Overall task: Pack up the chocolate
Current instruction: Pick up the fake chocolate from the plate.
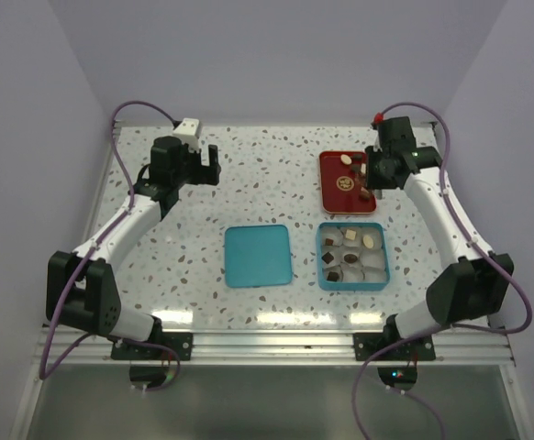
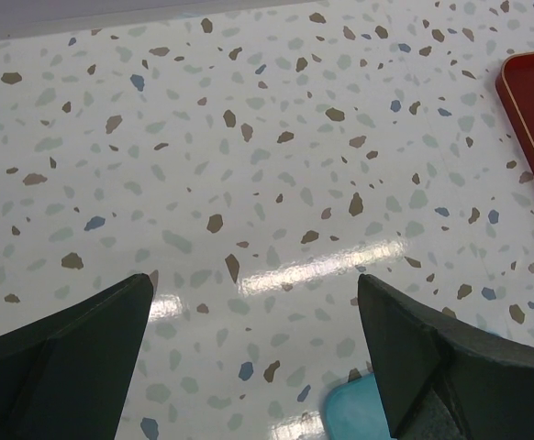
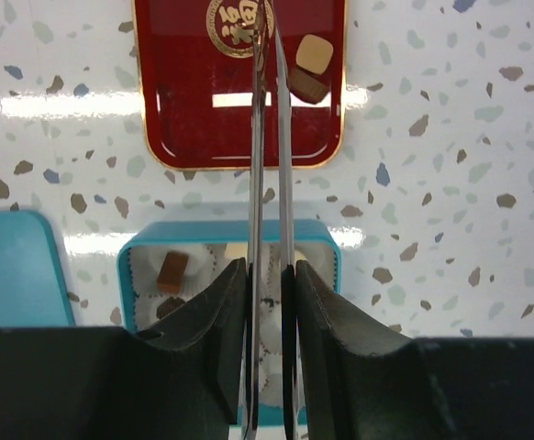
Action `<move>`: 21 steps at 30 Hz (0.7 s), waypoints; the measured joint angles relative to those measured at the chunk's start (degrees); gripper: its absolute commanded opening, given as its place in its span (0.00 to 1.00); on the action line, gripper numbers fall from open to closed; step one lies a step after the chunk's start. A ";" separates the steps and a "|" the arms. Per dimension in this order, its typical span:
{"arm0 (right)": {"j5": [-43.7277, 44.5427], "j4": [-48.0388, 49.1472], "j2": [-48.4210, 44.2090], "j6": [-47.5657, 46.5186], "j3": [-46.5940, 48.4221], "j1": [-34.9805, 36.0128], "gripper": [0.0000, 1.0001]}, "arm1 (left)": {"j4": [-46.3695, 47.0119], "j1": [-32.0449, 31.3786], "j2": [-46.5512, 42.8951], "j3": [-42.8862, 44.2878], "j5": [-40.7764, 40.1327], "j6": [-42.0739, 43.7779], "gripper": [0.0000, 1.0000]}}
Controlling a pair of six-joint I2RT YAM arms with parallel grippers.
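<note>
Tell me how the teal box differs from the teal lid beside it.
The teal box holds paper cups and chocolate pieces; the teal lid lies bare. The box has raised walls; the lid looks flat. Both are teal rounded squares of similar footprint, lying apart on the table.

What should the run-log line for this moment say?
left pincer: open, over table | right pincer: shut on tweezers, tips over red tray near chocolate | teal box: partly filled, lid beside it
</note>
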 measured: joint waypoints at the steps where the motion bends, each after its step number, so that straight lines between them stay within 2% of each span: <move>1: -0.35 1.29 1.27 -0.33 0.04 -0.24 0.30 | 0.00 0.00 0.04 0.00 0.00 0.00 1.00; 9: -4.52 10.19 10.05 -1.07 2.32 -0.37 0.31 | -0.02 0.00 0.87 0.00 -0.07 0.00 1.00; 13: -5.60 12.96 13.46 -1.46 4.72 -0.39 0.36 | -0.07 0.00 1.05 0.00 -0.33 0.02 1.00; 21: -5.92 14.88 14.97 -3.26 7.45 -0.87 0.40 | -0.07 0.00 1.49 0.00 -0.72 0.02 1.00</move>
